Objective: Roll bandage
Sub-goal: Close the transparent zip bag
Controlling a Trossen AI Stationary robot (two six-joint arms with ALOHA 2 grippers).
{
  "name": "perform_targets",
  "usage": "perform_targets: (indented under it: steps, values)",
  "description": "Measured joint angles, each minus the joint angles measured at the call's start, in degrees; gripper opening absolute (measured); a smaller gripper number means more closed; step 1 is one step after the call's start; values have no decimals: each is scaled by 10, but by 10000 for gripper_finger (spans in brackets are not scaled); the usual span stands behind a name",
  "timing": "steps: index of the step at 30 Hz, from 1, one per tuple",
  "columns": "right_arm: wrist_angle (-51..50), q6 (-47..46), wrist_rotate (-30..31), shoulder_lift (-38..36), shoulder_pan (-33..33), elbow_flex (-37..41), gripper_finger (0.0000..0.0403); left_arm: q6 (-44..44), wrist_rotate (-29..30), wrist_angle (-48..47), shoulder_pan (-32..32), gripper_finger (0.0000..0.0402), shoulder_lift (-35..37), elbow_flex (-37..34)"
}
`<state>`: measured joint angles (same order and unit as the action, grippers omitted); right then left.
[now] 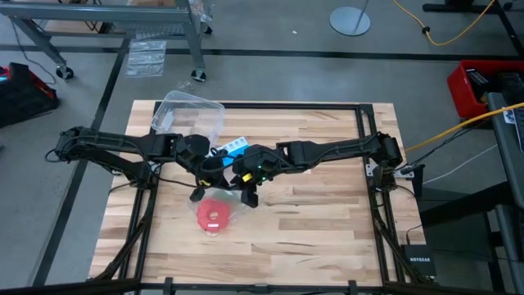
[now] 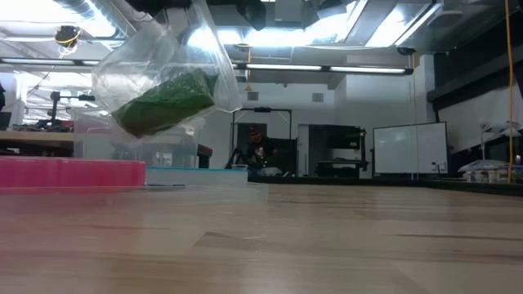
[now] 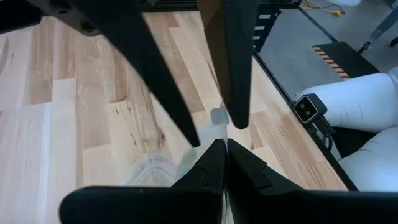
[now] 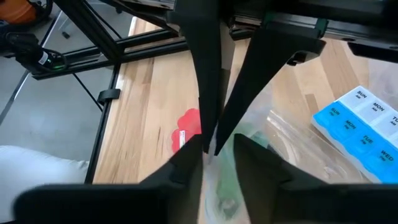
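Observation:
A clear plastic bag (image 2: 176,73) hangs above the middle of the table with the dark green bandage (image 2: 163,102) bundled in its bottom. My left gripper (image 3: 221,152) is shut on the bag's top. My right gripper (image 4: 217,158) comes from the table's right and meets it there. Its fingers (image 3: 239,93) are open and stand on either side of the bag's top and the left fingertips. I cannot tell whether they touch the plastic. In the high view both grippers meet at mid-table (image 1: 225,174). My left gripper pinches the bag's upper edge (image 3: 217,117) between its two fingers, slanting down from the table's left side. The bag hangs below the fingers, tilted and clear of the table, with the bandage in its low end. How many layers are held does not show.
A red round disc (image 1: 211,215) lies on the wood just under the hanging bag. A blue-and-white pill box (image 1: 236,147) sits behind the grippers, and a clear tub (image 1: 190,115) stands at the far left. Black frame rails (image 1: 372,147) run along the table's sides.

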<state>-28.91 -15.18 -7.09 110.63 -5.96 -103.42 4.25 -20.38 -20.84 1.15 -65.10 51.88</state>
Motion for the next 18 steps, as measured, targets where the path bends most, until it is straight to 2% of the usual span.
perform_targets:
  steps: [8,18]
  values:
    - [-7,0,0,-1,0,0,10,-10,0,6,0,0,0,0]
    - [-25,-11,-30,1,-1,-1,25,-35,8,14,-1,0,0,0]
